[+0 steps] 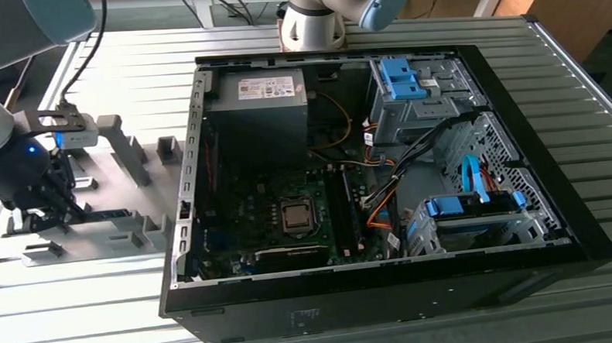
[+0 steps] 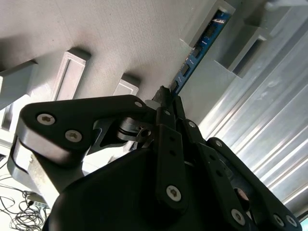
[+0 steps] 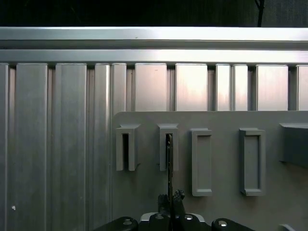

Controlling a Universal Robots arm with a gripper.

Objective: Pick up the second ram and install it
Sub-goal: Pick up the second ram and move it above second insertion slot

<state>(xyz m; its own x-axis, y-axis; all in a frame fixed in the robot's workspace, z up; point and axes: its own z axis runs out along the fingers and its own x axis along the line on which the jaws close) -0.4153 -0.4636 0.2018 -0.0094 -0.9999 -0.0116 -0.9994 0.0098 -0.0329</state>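
Gripper (image 3: 170,197) pinched narrowly onto the second ram (image 3: 169,163), which stands on edge in the grey holder block (image 3: 162,147) (the slot presents it upright for grasping).

You had a dark blue second ram (image 2: 206,41) with black chips (image 2: 185,70), a black gripper (image 2: 166,96), pale grey holder blocks (image 3: 201,161), a ribbed silver table (image 1: 85,321), blue brackets (image 1: 397,78).

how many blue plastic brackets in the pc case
2: one blue plastic bracket on the far drive cage, one on the nearer cage; more may be hidden.
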